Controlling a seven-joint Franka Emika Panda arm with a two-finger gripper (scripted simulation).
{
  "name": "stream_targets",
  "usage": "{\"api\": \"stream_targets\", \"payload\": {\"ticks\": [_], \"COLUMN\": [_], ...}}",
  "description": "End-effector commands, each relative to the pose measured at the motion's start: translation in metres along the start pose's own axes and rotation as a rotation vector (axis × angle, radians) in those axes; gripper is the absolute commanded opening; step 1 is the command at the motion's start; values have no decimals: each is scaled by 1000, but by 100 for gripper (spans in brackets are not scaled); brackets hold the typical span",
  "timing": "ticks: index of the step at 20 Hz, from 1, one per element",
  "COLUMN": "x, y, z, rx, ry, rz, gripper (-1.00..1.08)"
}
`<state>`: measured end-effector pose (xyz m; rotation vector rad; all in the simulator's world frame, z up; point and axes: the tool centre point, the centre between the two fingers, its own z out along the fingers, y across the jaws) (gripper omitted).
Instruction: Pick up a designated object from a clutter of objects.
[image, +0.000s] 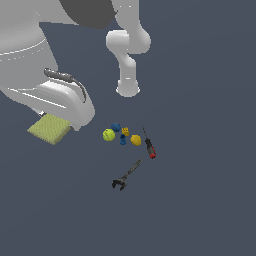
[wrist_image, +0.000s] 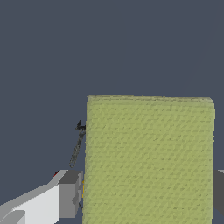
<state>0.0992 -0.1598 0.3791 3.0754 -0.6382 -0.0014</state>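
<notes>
The designated object, a flat pale yellow-green pad (wrist_image: 148, 157) with a finely textured face, fills much of the wrist view. My gripper (wrist_image: 146, 192) is shut on it, with one grey finger (wrist_image: 70, 194) against each side edge. In the exterior view the pad (image: 47, 129) pokes out from under the white hand (image: 65, 100), which hides the fingers. It is well off to the exterior view's left of the clutter of objects: a yellow-green ball (image: 109, 134), a blue ball (image: 116, 127), a tiny yellow block (image: 125, 131) and a yellow lemon shape (image: 136, 140).
A red-handled screwdriver (image: 149, 145) lies at the exterior view's right of the clutter. Below them lies a dark wrench (image: 126, 176), which the wrist view also shows as a wrench (wrist_image: 78, 142) beside the pad. The arm's base (image: 128, 87) stands behind the clutter.
</notes>
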Motion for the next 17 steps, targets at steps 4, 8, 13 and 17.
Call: {"api": "stream_targets", "payload": {"ticks": [4, 8, 13, 17], "x": [10, 15, 19, 20], "y": [-2, -2, -3, -3], "z": [-23, -33, -40, -41], "rx": [0, 1, 1, 1], "ry": [1, 1, 1, 1], "rz": [0, -1, -1, -1], "gripper": [-100, -100, -100, -100]}}
